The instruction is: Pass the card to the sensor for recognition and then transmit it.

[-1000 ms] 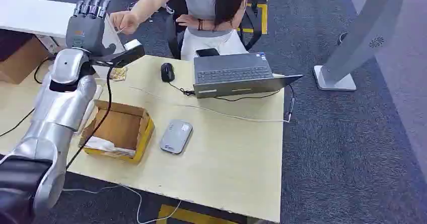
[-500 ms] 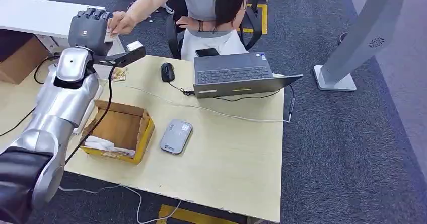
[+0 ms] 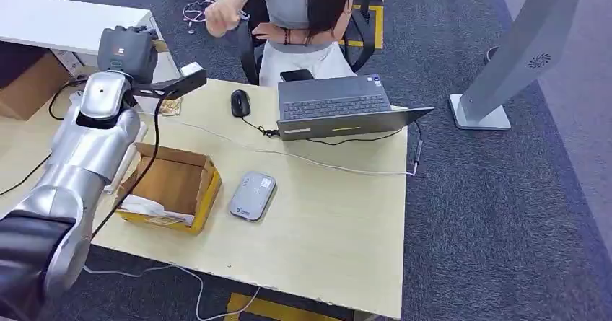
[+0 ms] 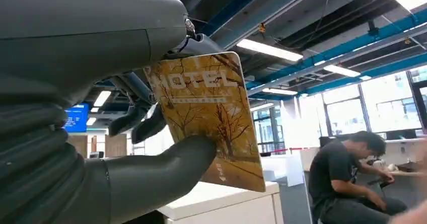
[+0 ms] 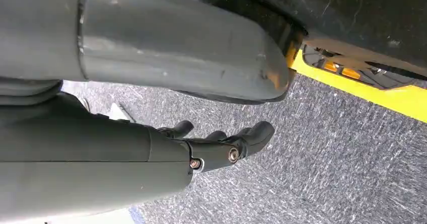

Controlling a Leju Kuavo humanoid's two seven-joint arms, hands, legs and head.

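A second ago the person's hand (image 3: 220,14) was right at the robot's raised left hand (image 3: 127,49), and the two were passing a card. Now the person's hand has pulled back, up toward the chair. The left hand is turned over and held high, past the far left corner of the pale wooden surface (image 3: 339,234). Its thumb and dark fingers (image 4: 133,121) pinch the yellow hotel card with brown trees on it (image 4: 211,116). So the robot has the card now, and I think the next job is to bring it down to the sensor.

The flat grey card sensor (image 3: 252,195) lies near the middle of the surface, well apart from the card. Just beside it, toward the left edge, sits an open brown and yellow cardboard box (image 3: 172,187). A grey laptop (image 3: 339,107) and a black mouse (image 3: 239,103) sit at the far edge, in front of the seated person.

The right hand (image 5: 221,143) hangs down over dark grey carpet, fingers loosely apart, holding nothing.

The left wrist view looks up at blue ceiling beams, long lights and big windows.
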